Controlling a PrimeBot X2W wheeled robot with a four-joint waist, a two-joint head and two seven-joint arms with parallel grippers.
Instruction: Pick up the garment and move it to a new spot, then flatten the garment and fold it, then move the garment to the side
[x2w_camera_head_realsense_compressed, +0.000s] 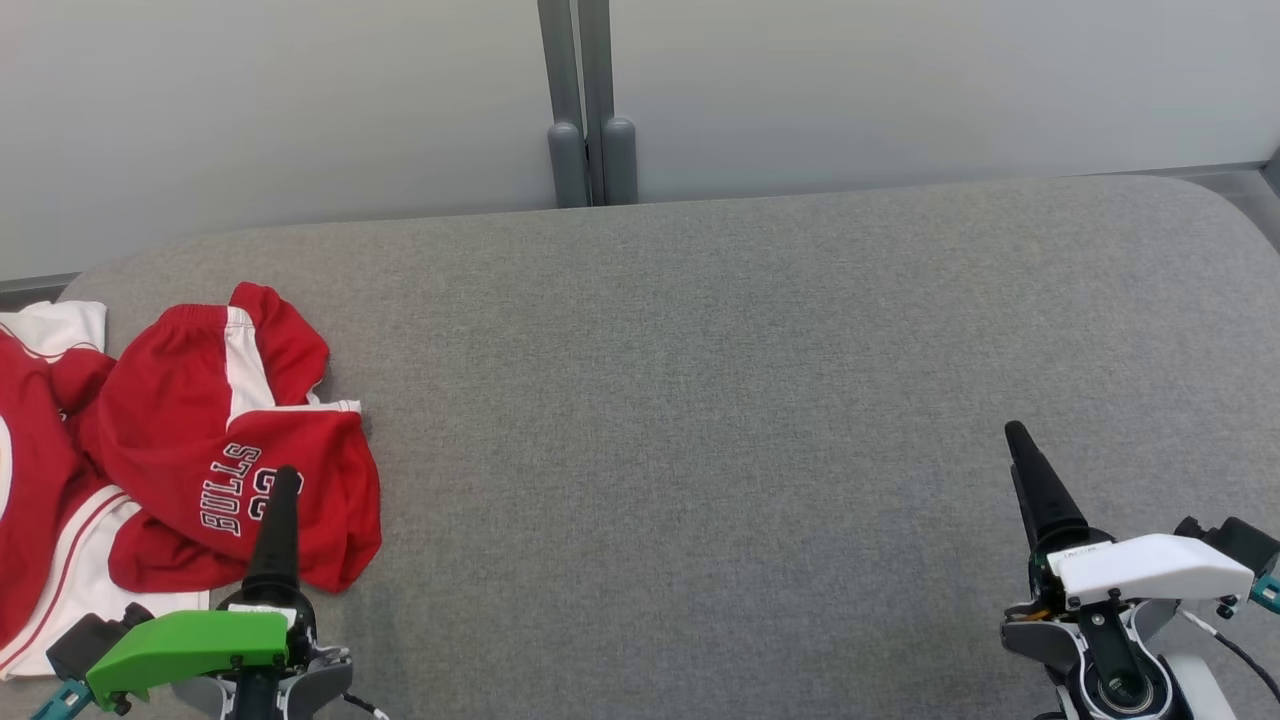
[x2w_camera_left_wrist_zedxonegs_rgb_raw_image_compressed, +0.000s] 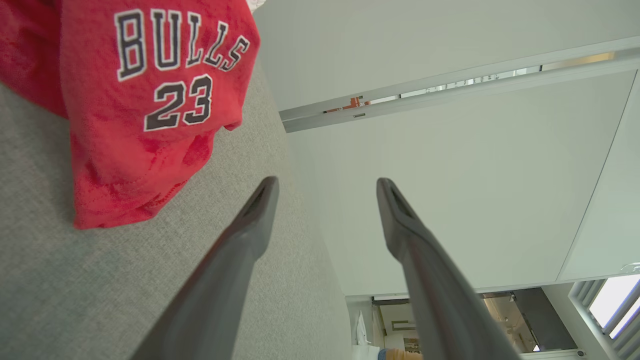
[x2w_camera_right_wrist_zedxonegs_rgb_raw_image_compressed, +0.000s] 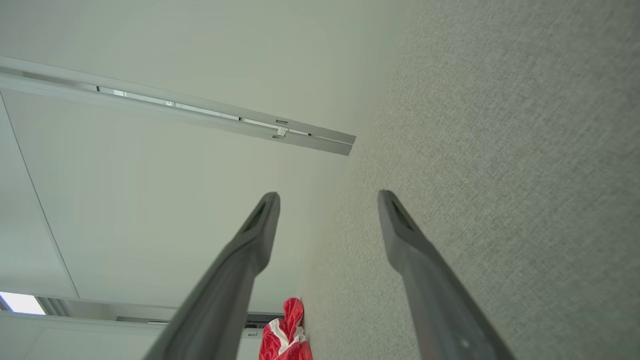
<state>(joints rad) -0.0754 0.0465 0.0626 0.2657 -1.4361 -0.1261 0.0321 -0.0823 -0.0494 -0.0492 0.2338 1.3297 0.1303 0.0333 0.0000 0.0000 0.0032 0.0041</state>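
Sprawling crumpled red mesh garment (x2w_camera_head_realsense_compressed: 190, 440)

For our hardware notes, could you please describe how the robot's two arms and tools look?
The left tool has two long, tapering dark grey fingers, a bright green plastic housing and a teal fitting. The right tool has identical fingers, a white plastic housing and a thin black cable.

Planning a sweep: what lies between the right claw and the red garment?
Bare grey surface runs from right claw to red garment, per the head view.
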